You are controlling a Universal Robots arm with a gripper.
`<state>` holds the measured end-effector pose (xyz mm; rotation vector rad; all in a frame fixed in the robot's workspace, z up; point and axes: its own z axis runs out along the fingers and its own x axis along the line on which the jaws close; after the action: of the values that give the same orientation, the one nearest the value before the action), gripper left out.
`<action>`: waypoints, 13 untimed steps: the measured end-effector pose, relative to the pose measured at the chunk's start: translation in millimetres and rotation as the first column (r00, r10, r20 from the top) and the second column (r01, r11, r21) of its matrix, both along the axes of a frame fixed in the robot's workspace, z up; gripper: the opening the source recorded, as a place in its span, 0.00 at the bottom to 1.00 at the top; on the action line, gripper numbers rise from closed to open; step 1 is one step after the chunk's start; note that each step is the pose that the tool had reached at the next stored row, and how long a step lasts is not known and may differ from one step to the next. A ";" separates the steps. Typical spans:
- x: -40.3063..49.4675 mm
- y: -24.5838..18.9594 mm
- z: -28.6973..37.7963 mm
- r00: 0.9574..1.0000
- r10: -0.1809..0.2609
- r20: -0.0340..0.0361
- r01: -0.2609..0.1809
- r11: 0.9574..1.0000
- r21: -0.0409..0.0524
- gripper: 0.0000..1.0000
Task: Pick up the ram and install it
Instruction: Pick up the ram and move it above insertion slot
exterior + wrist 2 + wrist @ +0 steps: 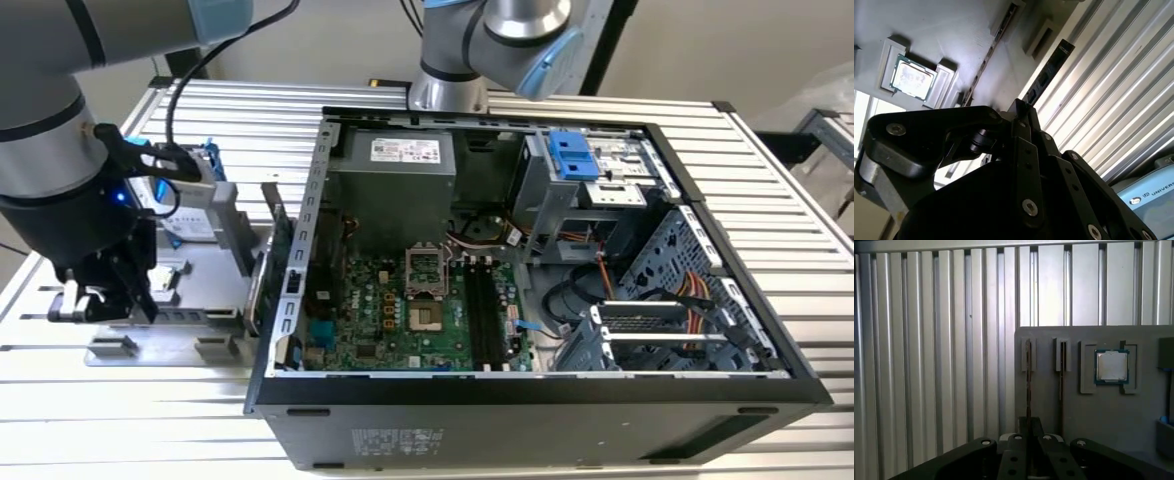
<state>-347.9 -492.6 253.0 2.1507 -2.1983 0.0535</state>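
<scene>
Pickup of the ram (1028,385): the gripper (1029,427) has its two dark fingers drawn together on the near end of the stick, which shows edge-on in the first wrist view. The ram lies in line with a narrow slot of the grey parts tray (1144,410). Whether it still sits in that slot or has left it cannot be told. A second narrow slot (1061,365) runs just beside the first, and a square silver processor chip (1111,366) rests in its own recess further along the tray.

In the second wrist view the ram (1046,75) juts out from the gripper (1021,112) as a long dark strip, over the tray's edge and the ridged aluminium table (1114,100).

In the exterior view the gripper (120,295) hangs over the tray (200,310) at the exterior view's left. A silver hard drive in a blue frame (194,200) stands near it. The open computer case (534,410) lies to the exterior view's right of the tray, with its green motherboard (387,310) exposed.
</scene>
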 end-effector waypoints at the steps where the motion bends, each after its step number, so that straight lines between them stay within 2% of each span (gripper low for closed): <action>1: 0.0 0.0 1.0 1.000 0.000 0.000 0.000 1.000 0.000 0.00; 13: 0.0 0.0 13.5 1.000 0.000 0.000 0.000 1.000 0.000 0.00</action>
<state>-347.9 -492.6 266.6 2.1506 -2.1983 0.0536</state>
